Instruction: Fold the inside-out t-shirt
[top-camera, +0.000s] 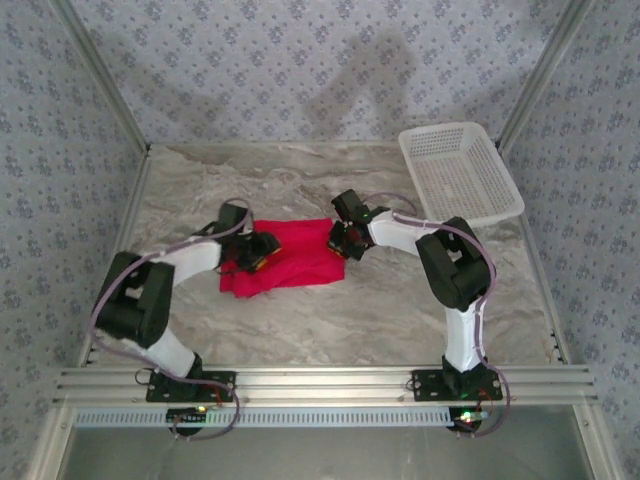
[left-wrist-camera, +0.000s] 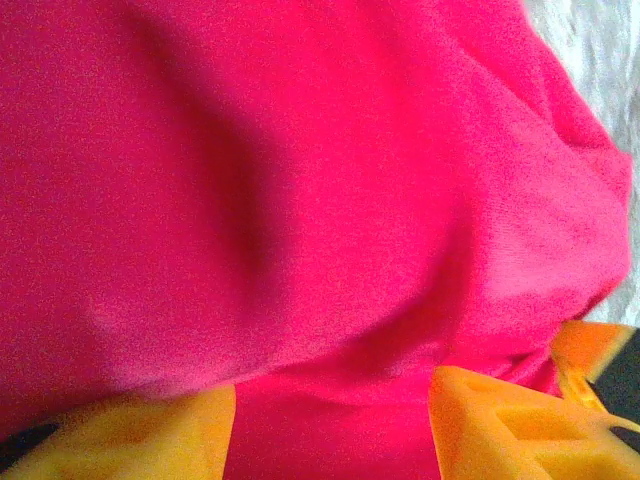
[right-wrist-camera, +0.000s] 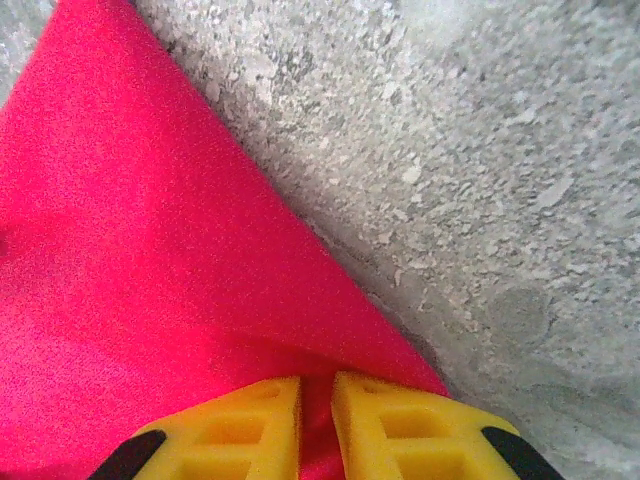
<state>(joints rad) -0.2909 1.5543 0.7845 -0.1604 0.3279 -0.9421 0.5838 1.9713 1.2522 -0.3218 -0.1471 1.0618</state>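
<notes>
The inside-out t-shirt (top-camera: 298, 258) lies as a bright red bundle in the middle of the table. My left gripper (top-camera: 258, 250) is moving fast over its left part. In the left wrist view the t-shirt (left-wrist-camera: 300, 180) bulges over my left gripper (left-wrist-camera: 332, 430), whose yellow fingers (left-wrist-camera: 500, 430) stand wide apart with flat cloth between them. My right gripper (top-camera: 346, 242) is at the shirt's right edge. The right wrist view shows a straight edge of the t-shirt (right-wrist-camera: 130, 260) on the marble, and my right gripper (right-wrist-camera: 316, 410) pinches a thin fold of it near the corner.
A white mesh basket (top-camera: 460, 170) stands at the back right of the marbled table (top-camera: 400, 310). Metal frame posts and patterned walls close in the sides and back. Bare tabletop (right-wrist-camera: 480, 180) runs along the shirt's right edge.
</notes>
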